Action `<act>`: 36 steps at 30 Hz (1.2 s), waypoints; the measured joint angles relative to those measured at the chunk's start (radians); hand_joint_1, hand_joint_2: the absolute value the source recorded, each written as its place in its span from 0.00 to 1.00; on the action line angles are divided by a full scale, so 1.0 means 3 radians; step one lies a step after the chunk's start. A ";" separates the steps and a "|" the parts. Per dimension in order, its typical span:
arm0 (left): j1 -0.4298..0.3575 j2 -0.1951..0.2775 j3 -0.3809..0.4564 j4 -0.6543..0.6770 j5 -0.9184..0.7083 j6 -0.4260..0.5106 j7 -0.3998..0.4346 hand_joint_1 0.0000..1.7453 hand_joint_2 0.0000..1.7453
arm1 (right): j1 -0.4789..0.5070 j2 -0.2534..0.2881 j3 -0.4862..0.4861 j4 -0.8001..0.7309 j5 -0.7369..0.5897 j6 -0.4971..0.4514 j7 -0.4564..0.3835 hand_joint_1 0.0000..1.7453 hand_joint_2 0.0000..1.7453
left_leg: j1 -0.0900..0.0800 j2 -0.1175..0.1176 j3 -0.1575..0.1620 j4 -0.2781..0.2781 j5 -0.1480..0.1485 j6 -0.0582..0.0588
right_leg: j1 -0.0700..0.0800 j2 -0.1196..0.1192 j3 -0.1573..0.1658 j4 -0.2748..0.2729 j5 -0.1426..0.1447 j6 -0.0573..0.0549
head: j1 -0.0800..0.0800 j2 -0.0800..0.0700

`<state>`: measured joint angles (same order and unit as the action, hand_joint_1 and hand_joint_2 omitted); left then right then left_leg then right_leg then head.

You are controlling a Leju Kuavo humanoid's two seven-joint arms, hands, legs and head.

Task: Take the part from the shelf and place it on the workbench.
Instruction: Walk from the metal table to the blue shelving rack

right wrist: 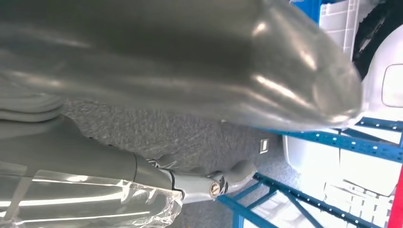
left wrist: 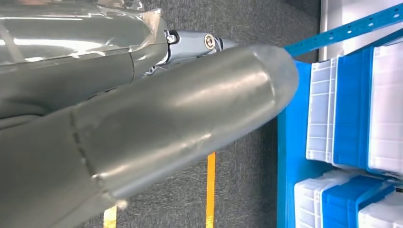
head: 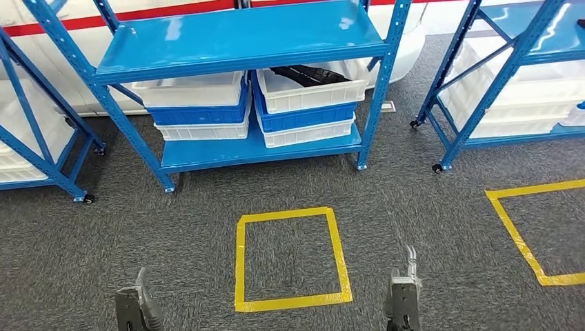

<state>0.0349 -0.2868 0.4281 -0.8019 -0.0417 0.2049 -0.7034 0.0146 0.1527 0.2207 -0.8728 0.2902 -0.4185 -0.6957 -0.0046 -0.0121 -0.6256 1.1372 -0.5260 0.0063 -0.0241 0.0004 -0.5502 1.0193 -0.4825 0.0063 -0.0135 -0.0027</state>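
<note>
Part [head: 308, 74] in shelf bin [head: 312, 93], beyond hands.

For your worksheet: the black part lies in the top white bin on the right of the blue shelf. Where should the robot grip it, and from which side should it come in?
Probably the near end of the black part, from the open front of the shelf. It lies long and slanted in the white bin, with the shelf board close overhead, so coming from straight above looks blocked. Both the left hand and right hand hold nothing.
</note>
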 joint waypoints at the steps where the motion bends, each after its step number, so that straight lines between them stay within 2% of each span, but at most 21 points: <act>1: -0.0001 0.0000 -0.0001 0.0000 -0.0002 0.0000 0.0000 0.00 0.00 | 0.0002 0.0000 -0.0003 -0.0004 0.0000 0.0000 0.0000 0.00 0.00 | 0.0010 0.0011 -0.0091 0.0168 -0.0087 -0.0021 | 0.0001 -0.0001 -0.0001 0.0000 -0.0003 -0.0006 | -0.0007 0.0000; 3: 0.0000 0.0000 -0.0002 0.0000 -0.0004 0.0000 0.0000 0.00 0.00 | 0.0005 0.0000 -0.0006 -0.0004 -0.0001 0.0000 0.0000 0.00 0.00 | 0.0021 0.0021 -0.0204 0.0370 -0.0181 -0.0039 | 0.0003 -0.0002 -0.0003 0.0001 -0.0007 -0.0011 | -0.0007 0.0000; 7: 0.0003 0.0000 -0.0002 0.0000 -0.0004 0.0002 0.0000 0.00 0.00 | 0.0011 -0.0001 -0.0010 -0.0004 -0.0001 0.0000 0.0000 0.00 0.00 | 0.0025 0.0025 -0.0262 0.0457 -0.0203 -0.0044 | 0.0004 -0.0002 -0.0003 0.0001 -0.0010 -0.0014 | -0.0006 0.0000; 8: 0.0005 0.0000 -0.0002 0.0000 -0.0004 0.0003 0.0000 0.00 0.00 | 0.0019 -0.0001 -0.0015 -0.0007 -0.0002 0.0000 0.0000 0.00 0.00 | 0.0029 0.0027 -0.0263 0.0398 -0.0130 -0.0038 | 0.0006 -0.0001 0.0005 0.0001 -0.0017 -0.0016 | -0.0006 0.0000; 9: 0.0003 0.0001 -0.0002 -0.0001 -0.0005 0.0004 0.0000 0.00 0.00 | 0.0027 0.0001 -0.0023 -0.0017 -0.0002 0.0000 0.0000 0.00 0.00 | 0.0020 0.0029 -0.0205 0.0205 -0.0025 -0.0008 | 0.0011 0.0001 0.0019 -0.0004 -0.0032 -0.0008 | -0.0006 0.0000; 11: 0.0001 0.0002 -0.0003 -0.0002 -0.0007 0.0006 0.0000 0.00 0.00 | 0.0041 0.0014 -0.0037 -0.0041 -0.0004 0.0000 0.0000 0.00 0.00 | -0.0007 0.0026 -0.0029 -0.0266 0.0235 0.0087 | 0.0023 0.0001 0.0057 -0.0024 -0.0067 0.0030 | -0.0005 0.0000; 12: 0.0001 0.0002 -0.0003 -0.0004 -0.0007 0.0006 -0.0001 0.00 0.00 | 0.0044 0.0020 -0.0042 -0.0054 -0.0005 0.0000 0.0000 0.00 0.00 | -0.0011 0.0027 0.0050 -0.0426 0.0298 0.0129 | 0.0029 -0.0002 0.0069 -0.0020 -0.0084 0.0054 | -0.0003 0.0000; 13: 0.0002 0.0001 -0.0003 -0.0006 -0.0007 0.0007 -0.0001 0.00 0.00 | 0.0045 0.0024 -0.0043 -0.0060 -0.0005 0.0000 -0.0001 0.00 0.00 | -0.0003 0.0029 0.0080 -0.0459 0.0330 0.0150 | 0.0035 -0.0003 0.0060 0.0016 -0.0109 0.0065 | -0.0002 0.0000; 15: -0.0002 0.0001 -0.0002 -0.0013 -0.0004 0.0009 -0.0001 0.00 0.00 | 0.0043 0.0020 -0.0045 -0.0068 -0.0007 0.0000 -0.0002 0.00 0.00 | 0.0017 0.0035 0.0131 -0.0513 0.0355 0.0167 | 0.0042 -0.0003 -0.0073 0.0289 -0.0236 0.0056 | 0.0007 0.0000; 17: -0.0004 -0.0001 -0.0002 -0.0018 0.0001 0.0011 0.0000 0.00 0.00 | 0.0048 0.0011 -0.0047 -0.0069 -0.0011 0.0000 -0.0002 0.00 0.00 | 0.0010 0.0031 0.0138 -0.0517 0.0344 0.0177 | 0.0039 0.0000 -0.0319 0.0720 -0.0399 0.0048 | 0.0015 0.0000; 19: 0.0002 -0.0002 -0.0002 -0.0018 0.0008 0.0014 0.0000 0.00 0.00 | 0.0057 0.0002 -0.0051 -0.0069 -0.0014 -0.0001 -0.0002 0.00 0.00 | 0.0007 0.0019 0.0146 -0.0515 0.0329 0.0174 | 0.0035 -0.0001 -0.0463 0.0909 -0.0413 0.0084 | 0.0019 0.0000; 20: 0.0004 -0.0002 -0.0001 -0.0018 0.0017 0.0015 0.0000 0.00 0.00 | 0.0057 -0.0001 -0.0052 -0.0069 -0.0017 -0.0002 -0.0002 0.00 0.00 | 0.0008 0.0012 0.0156 -0.0512 0.0318 0.0167 | 0.0031 -0.0001 -0.0439 0.0808 -0.0335 0.0120 | 0.0022 0.0000; 22: 0.0005 -0.0003 0.0001 -0.0018 0.0036 0.0017 0.0000 0.00 0.00 | 0.0053 -0.0006 -0.0054 -0.0068 -0.0025 -0.0003 -0.0002 0.00 0.00 | 0.0010 -0.0001 0.0180 -0.0491 0.0283 0.0137 | 0.0011 -0.0002 -0.0243 0.0333 -0.0100 0.0180 | 0.0026 0.0000; 24: 0.0006 -0.0004 0.0005 -0.0023 0.0053 0.0020 0.0001 0.00 0.00 | 0.0052 -0.0007 -0.0055 -0.0067 -0.0032 -0.0005 -0.0001 0.00 0.00 | 0.0000 -0.0010 0.0189 -0.0456 0.0239 0.0098 | 0.0004 -0.0002 -0.0094 0.0010 0.0040 0.0165 | 0.0029 0.0000; 27: 0.0008 -0.0005 0.0013 -0.0031 0.0068 0.0022 0.0001 0.00 0.00 | 0.0051 -0.0007 -0.0059 -0.0067 -0.0038 -0.0012 0.0001 0.00 0.00 | 0.0000 -0.0010 0.0189 -0.0445 0.0209 0.0065 | 0.0010 -0.0001 -0.0069 -0.0020 0.0048 0.0087 | 0.0027 0.0000; 29: 0.0009 -0.0005 0.0017 -0.0042 0.0071 0.0022 0.0001 0.00 0.00 | 0.0050 -0.0006 -0.0062 -0.0068 -0.0040 -0.0014 0.0001 0.00 0.00 | 0.0012 0.0000 0.0142 -0.0324 0.0130 0.0031 | -0.0009 -0.0001 -0.0050 -0.0026 0.0039 0.0045 | 0.0019 0.0000; 32: 0.0016 -0.0005 0.0022 -0.0053 0.0074 0.0025 0.0000 0.00 0.00 | 0.0051 -0.0006 -0.0065 -0.0068 -0.0041 -0.0014 0.0001 0.00 0.00 | 0.0040 0.0022 -0.0195 0.0298 -0.0132 -0.0030 | -0.0016 -0.0003 -0.0025 -0.0027 0.0011 0.0000 | 0.0008 0.0000; 33: 0.0022 -0.0005 0.0025 -0.0053 0.0074 0.0029 0.0000 0.00 0.00 | 0.0051 -0.0007 -0.0065 -0.0067 -0.0042 -0.0014 0.0001 0.00 0.00 | 0.0048 0.0026 -0.0310 0.0474 -0.0172 -0.0040 | -0.0015 -0.0002 -0.0018 -0.0027 0.0000 -0.0005 | 0.0008 0.0000; 34: 0.0028 -0.0005 0.0028 -0.0053 0.0076 0.0033 0.0000 0.00 0.00 | 0.0052 -0.0008 -0.0066 -0.0067 -0.0042 -0.0014 0.0001 0.00 0.00 | 0.0053 0.0029 -0.0370 0.0534 -0.0146 -0.0042 | -0.0015 0.0000 -0.0006 -0.0027 -0.0012 -0.0005 | 0.0007 0.0000; 35: 0.0033 -0.0006 0.0031 -0.0054 0.0079 0.0038 0.0000 0.00 0.00 | 0.0051 -0.0008 -0.0066 -0.0067 -0.0042 -0.0014 0.0001 0.00 0.00 | 0.0055 0.0030 -0.0356 0.0451 -0.0054 -0.0034 | -0.0015 0.0003 0.0013 -0.0027 -0.0028 -0.0001 | 0.0007 0.0000; 36: 0.0036 -0.0006 0.0033 -0.0055 0.0081 0.0042 0.0000 0.00 0.00 | 0.0051 -0.0005 -0.0067 -0.0067 -0.0041 -0.0014 0.0001 0.00 0.00 | 0.0054 0.0031 -0.0276 0.0252 0.0081 -0.0017 | -0.0015 0.0005 0.0039 -0.0028 -0.0045 0.0005 | 0.0006 0.0000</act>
<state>0.0457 -0.2886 0.4379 -0.8183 -0.0175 0.2174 -0.7034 0.0297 0.1511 0.2007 -0.8930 0.2778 -0.4227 -0.6954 0.0115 -0.0029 -0.7082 1.2127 -0.5017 0.0012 -0.0287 0.0020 -0.5385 1.0109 -0.4960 0.0079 -0.0117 -0.0027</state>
